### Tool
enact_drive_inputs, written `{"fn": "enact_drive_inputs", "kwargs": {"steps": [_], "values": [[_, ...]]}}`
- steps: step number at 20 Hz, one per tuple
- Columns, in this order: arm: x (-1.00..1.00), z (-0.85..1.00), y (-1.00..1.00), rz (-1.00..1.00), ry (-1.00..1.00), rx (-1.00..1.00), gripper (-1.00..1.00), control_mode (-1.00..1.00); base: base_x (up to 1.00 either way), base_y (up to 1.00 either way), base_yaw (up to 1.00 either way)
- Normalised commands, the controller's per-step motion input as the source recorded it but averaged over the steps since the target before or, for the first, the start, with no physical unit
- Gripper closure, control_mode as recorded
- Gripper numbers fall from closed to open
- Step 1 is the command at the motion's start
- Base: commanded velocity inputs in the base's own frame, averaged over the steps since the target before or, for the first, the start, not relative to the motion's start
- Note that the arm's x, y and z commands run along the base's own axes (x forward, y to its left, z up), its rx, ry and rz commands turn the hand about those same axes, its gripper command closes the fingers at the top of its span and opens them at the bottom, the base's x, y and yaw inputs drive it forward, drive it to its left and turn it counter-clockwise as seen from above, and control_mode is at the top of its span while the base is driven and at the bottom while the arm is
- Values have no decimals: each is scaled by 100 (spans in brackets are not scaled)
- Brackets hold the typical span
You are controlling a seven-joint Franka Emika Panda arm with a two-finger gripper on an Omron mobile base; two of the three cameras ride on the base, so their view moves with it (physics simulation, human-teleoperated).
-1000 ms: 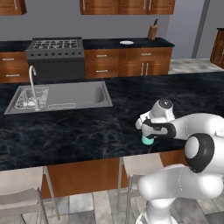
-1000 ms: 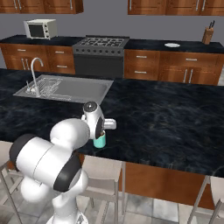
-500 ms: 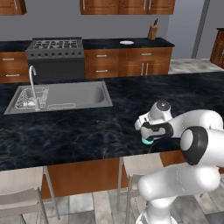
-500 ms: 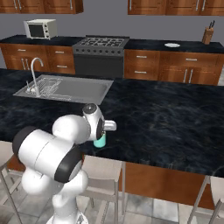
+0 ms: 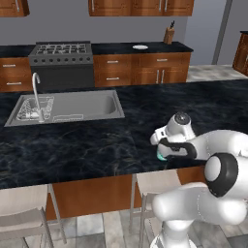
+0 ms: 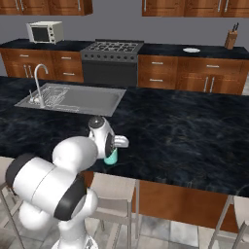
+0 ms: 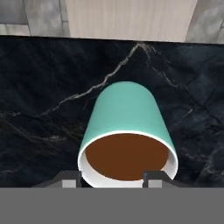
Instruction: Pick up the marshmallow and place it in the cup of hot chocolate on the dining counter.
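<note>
Two fingertips (image 7: 70,179) stand apart at the bottom of my hand view, and I can make out nothing between them; my gripper (image 7: 113,178) hangs directly over the cup (image 7: 127,118), which stands upright on the counter (image 7: 39,87) near its front edge. The brown drink lies straight below the gap, but the cup's axis is tilted to my line of sight. I cannot tell where the marshmallow is; the visible drink looks unbroken. My next move, I judge, is straight up, clear of the rim.
</note>
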Motion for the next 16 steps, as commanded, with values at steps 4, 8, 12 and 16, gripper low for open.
{"fn": "enact_drive_inputs", "kwargs": {"steps": [4, 8, 12, 16], "values": [[-18, 0, 4, -7, -6, 0, -100, -100, 0, 0, 0], [-1, 11, 14, -8, -12, 0, -100, -100, 0, 0, 0], [-2, 50, 2, -6, -20, 0, -100, -100, 0, 0, 0], [-3, 67, 0, 0, -16, 0, -100, -100, 0, 0, 0]]}}
